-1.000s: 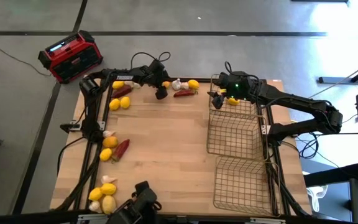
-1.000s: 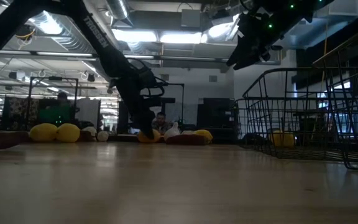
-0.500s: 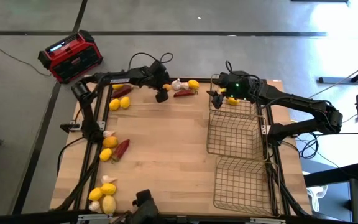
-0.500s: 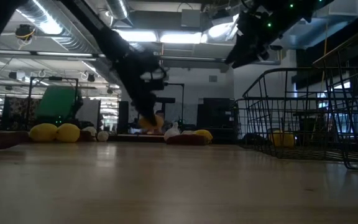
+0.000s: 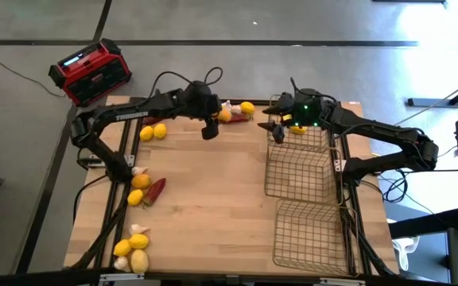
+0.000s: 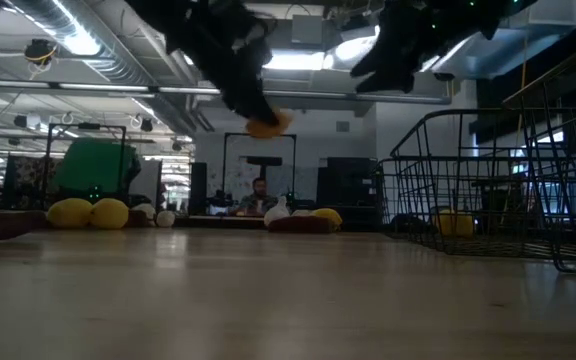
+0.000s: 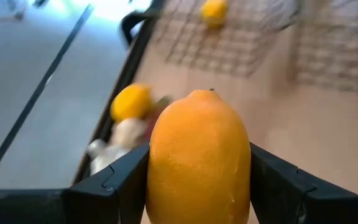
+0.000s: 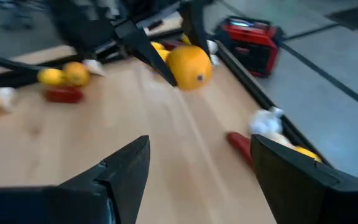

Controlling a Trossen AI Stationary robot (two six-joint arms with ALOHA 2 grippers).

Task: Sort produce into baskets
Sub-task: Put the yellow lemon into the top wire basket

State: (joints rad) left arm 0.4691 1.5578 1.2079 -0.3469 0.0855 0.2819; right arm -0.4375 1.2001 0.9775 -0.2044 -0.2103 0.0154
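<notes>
Left gripper (image 7: 197,180) clamps a lemon (image 7: 197,155), top centre of high view. Right gripper (image 8: 194,165) open, empty, over upper-right basket (image 5: 296,171).

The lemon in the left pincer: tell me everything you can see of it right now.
The lemon is a plump, orange-yellow oval with a dimpled, faintly glossy skin and a small nub at one end. It looks whole and unmarked. The left pincer clamps it on two opposite sides between its dark fingers, nub end pointing away from the wrist. It hangs lifted clear of the wooden table, near the far edge, touching nothing but the fingers.
</notes>
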